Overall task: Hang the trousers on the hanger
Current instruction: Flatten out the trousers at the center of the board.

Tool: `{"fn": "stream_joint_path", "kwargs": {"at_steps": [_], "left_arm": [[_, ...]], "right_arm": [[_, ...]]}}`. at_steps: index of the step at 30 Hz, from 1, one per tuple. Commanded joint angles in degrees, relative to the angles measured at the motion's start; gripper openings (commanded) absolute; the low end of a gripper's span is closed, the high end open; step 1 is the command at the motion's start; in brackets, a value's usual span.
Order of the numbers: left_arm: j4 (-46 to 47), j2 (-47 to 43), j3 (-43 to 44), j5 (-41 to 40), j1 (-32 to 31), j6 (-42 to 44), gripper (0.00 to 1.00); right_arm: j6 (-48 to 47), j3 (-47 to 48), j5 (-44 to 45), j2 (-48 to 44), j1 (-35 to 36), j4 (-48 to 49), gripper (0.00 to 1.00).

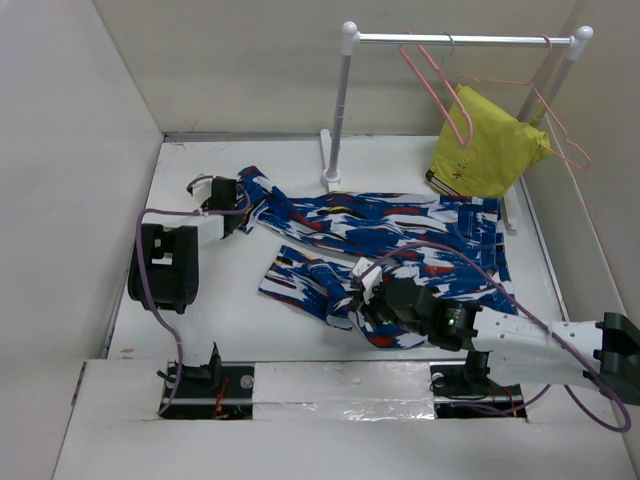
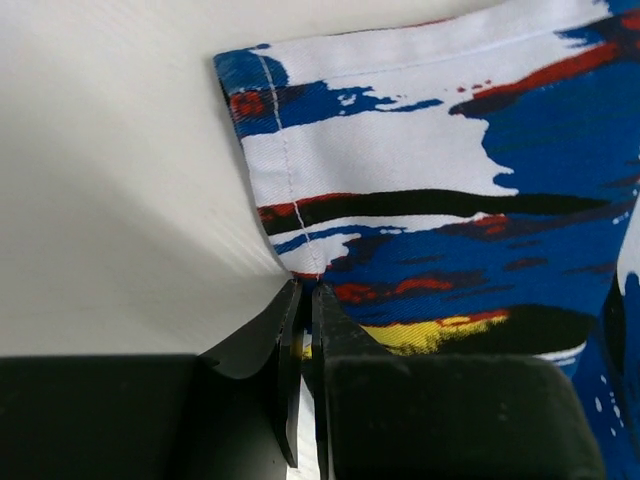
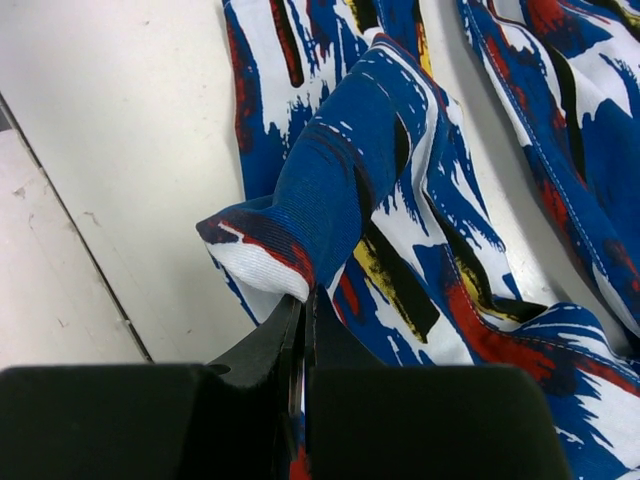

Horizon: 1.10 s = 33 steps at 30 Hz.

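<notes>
The trousers [image 1: 400,235], bright blue with white, red, black and yellow strokes, lie spread on the white table with both legs pointing left. My left gripper [image 1: 240,207] is at the far leg's hem. In the left wrist view it [image 2: 305,292] is shut on the hem edge of the trousers [image 2: 430,170]. My right gripper [image 1: 360,292] is at the near leg. In the right wrist view it [image 3: 303,300] is shut on a raised fold of the trousers [image 3: 340,190]. An empty pink hanger [image 1: 432,88] hangs on the rail at the back right.
A white rail stand [image 1: 345,100] stands at the back, its post right behind the trousers. A yellow garment [image 1: 485,150] hangs there with a second pink hanger [image 1: 565,125]. White walls close in the left, back and right. The table's near edge [image 3: 70,250] lies close to my right gripper.
</notes>
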Motion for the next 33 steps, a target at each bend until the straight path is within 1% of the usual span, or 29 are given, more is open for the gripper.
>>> {"fn": "stream_joint_path", "kwargs": {"at_steps": [1, 4, 7, 8, 12, 14, 15, 17, 18, 19, 21, 22, 25, 28, 29, 30, 32, 33], "left_arm": [[-1.1, -5.9, 2.2, 0.2, 4.2, -1.3, 0.00], [-1.4, -9.7, 4.1, 1.6, 6.6, -1.9, 0.00], [-3.0, -12.7, 9.0, 2.9, 9.3, -1.0, 0.00], [-3.8, -13.1, 12.6, 3.1, 10.1, -0.5, 0.00], [-8.2, -12.1, 21.0, 2.8, 11.4, 3.8, 0.00], [-11.1, -9.8, 26.0, 2.0, 12.0, 4.6, 0.00], [-13.4, -8.9, 27.5, 1.7, 12.9, 5.1, 0.00], [-14.7, -6.7, 28.9, 1.7, 14.1, 5.2, 0.00], [-14.2, -6.0, 28.8, 3.0, 14.8, 5.6, 0.09], [-14.6, -3.9, 29.0, 6.0, 16.0, 6.3, 0.32], [-18.0, -2.0, 31.0, 7.1, 16.0, 6.3, 0.39], [-17.4, -2.2, 30.5, 7.5, 14.9, 6.5, 0.41], [-12.0, -5.4, 23.6, 7.3, 13.1, 5.2, 0.41], [-7.4, -11.6, 15.2, 7.6, 12.5, 0.2, 0.41], [-5.3, -15.9, 8.9, 7.7, 10.9, -0.6, 0.40], [-1.0, -18.2, 5.8, 7.5, 9.7, -1.3, 0.39], [0.3, -23.2, -0.4, 4.1, 6.0, -0.7, 0.38], [-0.3, -24.2, -1.8, 2.8, 1.0, -0.1, 0.38]], "right_arm": [[0.5, 0.5, 1.1, -1.2, 0.6, 1.3, 0.00], [0.6, 0.6, 0.1, -0.4, 0.6, 2.6, 0.00], [0.1, 1.7, -1.0, 0.0, 1.1, 1.6, 0.00], [0.1, 1.9, -1.1, -0.1, 1.1, 1.6, 0.00], [0.0, 1.6, -0.8, -2.2, 1.1, 0.4, 0.00], [0.3, 1.4, -0.1, -3.1, 1.1, -0.2, 0.00], [0.6, 1.2, 0.1, -3.6, 1.1, -0.2, 0.00], [1.3, 1.0, 0.8, -4.9, 1.1, -2.1, 0.00], [1.4, 0.8, 0.9, -5.2, 1.1, -2.2, 0.00], [1.7, 0.6, 1.6, -5.6, 1.1, -2.6, 0.00], [2.2, 0.4, 1.8, -5.8, 1.1, -2.6, 0.00], [2.3, 0.3, 1.8, -5.8, 1.1, -2.4, 0.00], [2.4, 0.6, 2.7, -5.4, 1.1, -2.5, 0.00], [2.2, 1.3, 3.9, -5.1, 1.1, -3.3, 0.00], [2.2, 1.4, 4.3, -5.1, 1.1, -3.3, 0.00], [2.2, 1.4, 4.5, -5.0, 1.1, -3.1, 0.00], [2.4, 1.6, 5.7, -4.9, 1.1, -3.0, 0.00], [2.4, 1.6, 6.1, -4.7, 1.1, -2.8, 0.00]]}}
